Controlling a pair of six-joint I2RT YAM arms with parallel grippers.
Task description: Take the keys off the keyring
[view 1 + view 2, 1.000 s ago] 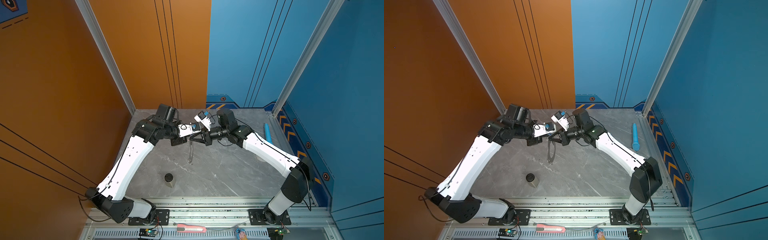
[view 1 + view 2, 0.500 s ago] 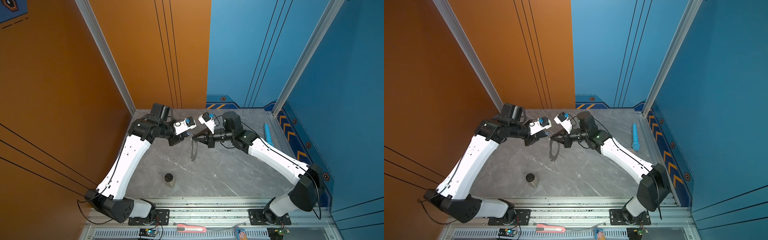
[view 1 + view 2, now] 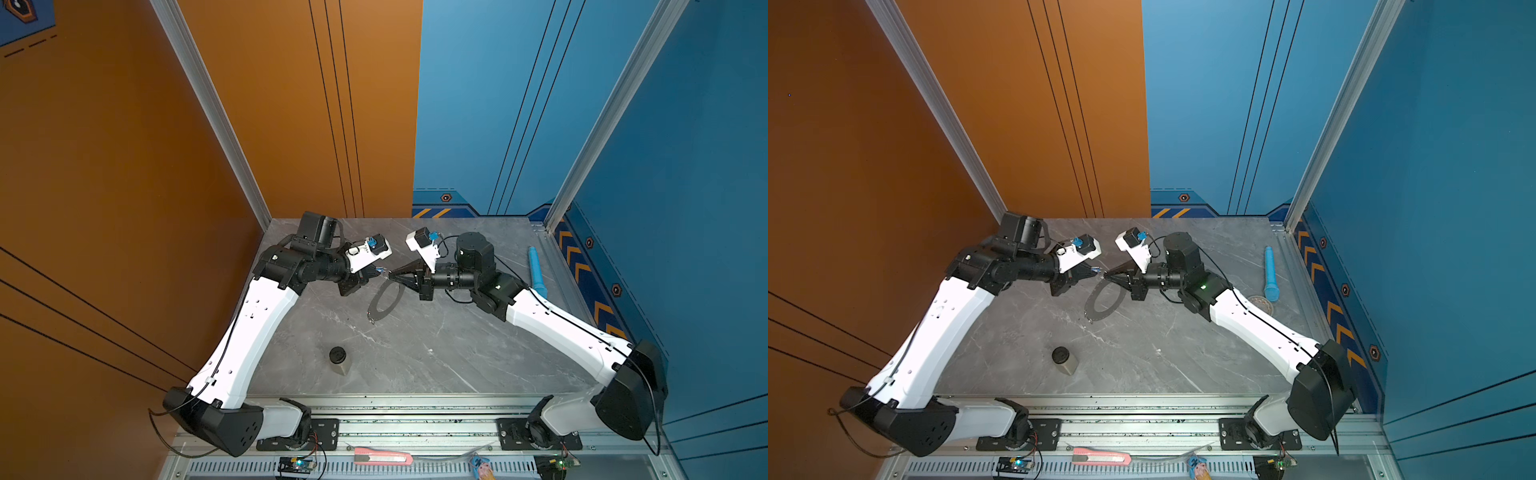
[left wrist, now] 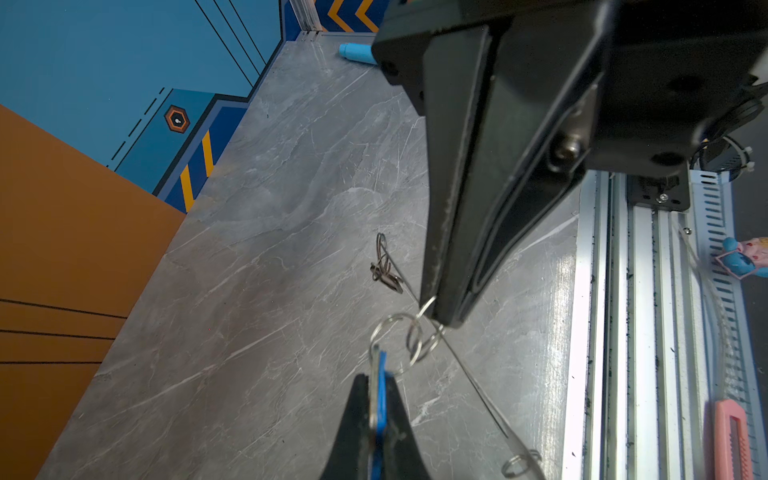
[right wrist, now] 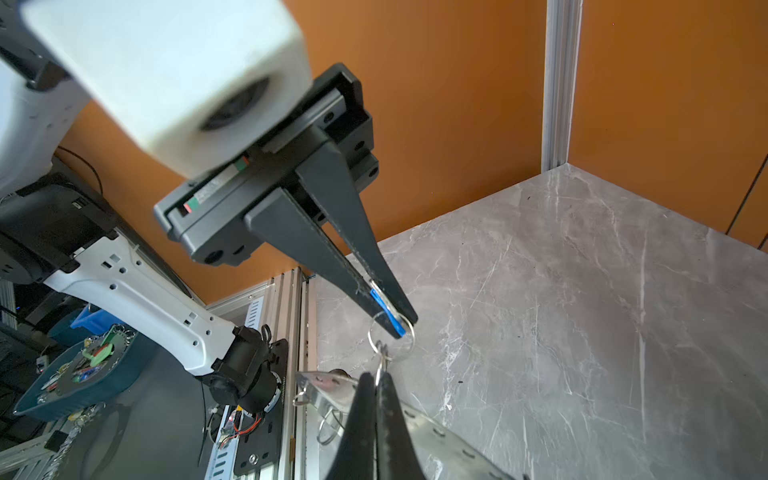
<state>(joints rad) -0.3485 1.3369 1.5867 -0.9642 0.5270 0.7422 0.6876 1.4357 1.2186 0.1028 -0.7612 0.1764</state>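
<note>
Clamped on blue key (image 5: 384,309) with left fingers (image 5: 299,237), gripping keyring (image 5: 328,388) with right fingers (image 4: 457,208); mid-removal, not yet unhooked; probably needs twisting apart next.

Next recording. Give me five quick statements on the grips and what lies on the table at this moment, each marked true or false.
1. The left gripper has its jaws shut on the blue key tag. True.
2. The right gripper is open and holds nothing. False: its jaws are shut at the keyring's rim.
3. The keyring lies flat on the table. False: the right gripper holds it up on edge.
4. A small jar with a black lid stands on the table, nearer the arms' bases than either gripper. True.
5. The blue cylinder lies on the left arm's side. False: it lies by the table's edge on the right arm's side.
</note>
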